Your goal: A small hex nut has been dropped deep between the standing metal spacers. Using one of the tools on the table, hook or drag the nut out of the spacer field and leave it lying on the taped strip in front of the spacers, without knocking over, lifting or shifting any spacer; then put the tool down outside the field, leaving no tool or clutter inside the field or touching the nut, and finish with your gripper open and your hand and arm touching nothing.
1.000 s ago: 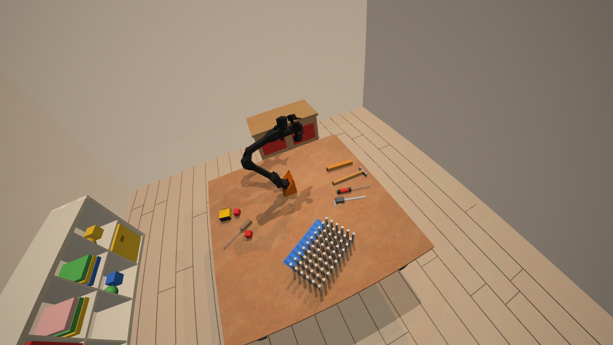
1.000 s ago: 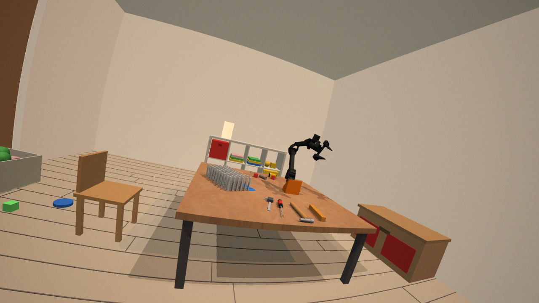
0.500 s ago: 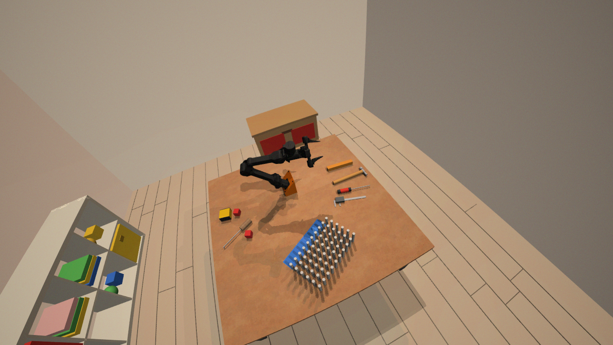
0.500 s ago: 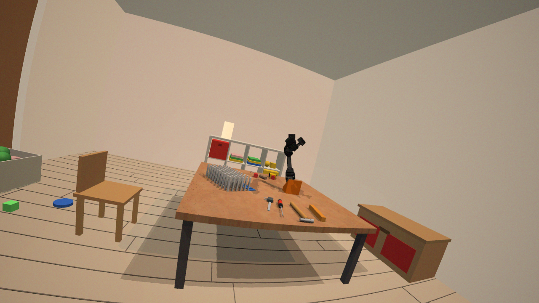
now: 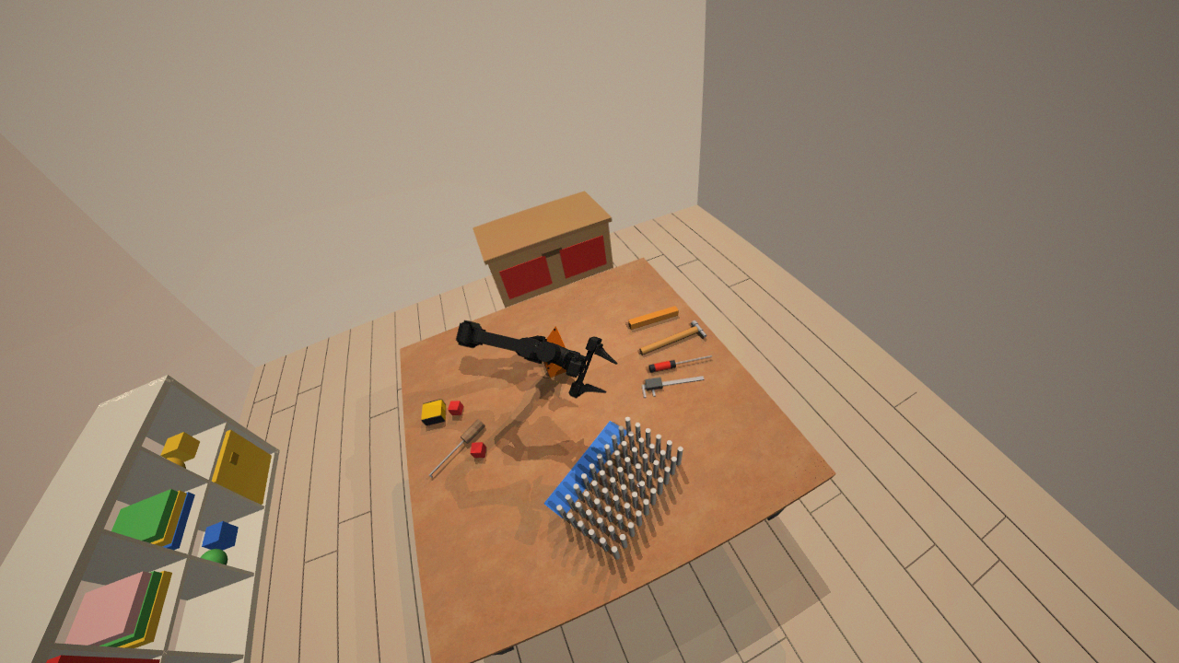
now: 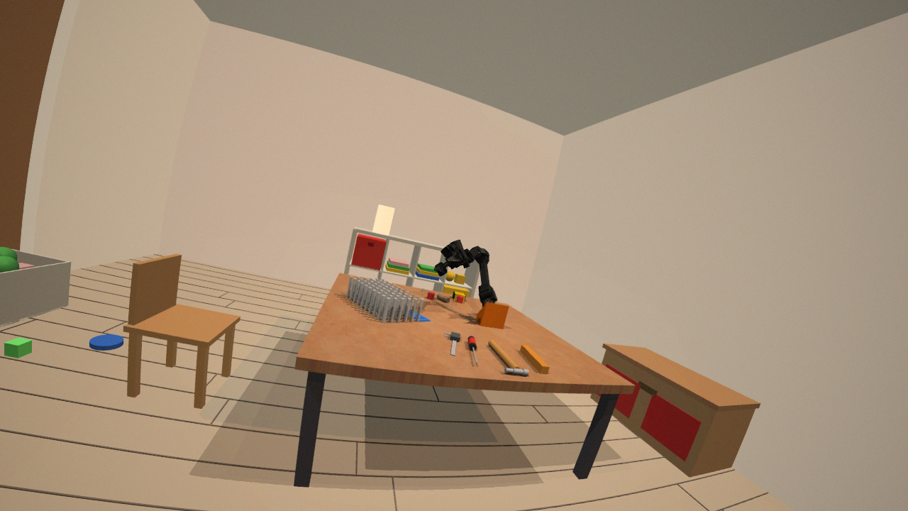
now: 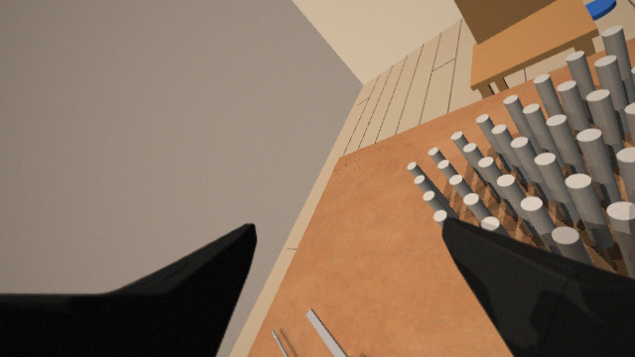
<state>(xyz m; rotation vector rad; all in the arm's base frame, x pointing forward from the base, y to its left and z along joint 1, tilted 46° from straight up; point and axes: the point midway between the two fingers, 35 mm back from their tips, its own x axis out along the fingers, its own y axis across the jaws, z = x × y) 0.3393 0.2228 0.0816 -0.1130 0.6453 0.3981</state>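
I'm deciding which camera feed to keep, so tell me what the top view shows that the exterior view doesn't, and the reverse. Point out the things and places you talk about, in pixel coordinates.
Only the top view: the long-shafted tool's full shaft (image 5: 447,461), beside a red cube (image 5: 478,449).

Only the exterior view: a wooden chair (image 6: 184,322), a blue disc (image 6: 106,341) and a green block (image 6: 18,347) on the floor.

Both: the open claw (image 5: 595,366), the standing spacers (image 5: 613,486) (image 6: 384,299), the blue strip (image 5: 577,465) (image 6: 420,316), the hammer (image 5: 669,339) (image 6: 503,354) and the caliper (image 5: 653,384) (image 6: 454,336).
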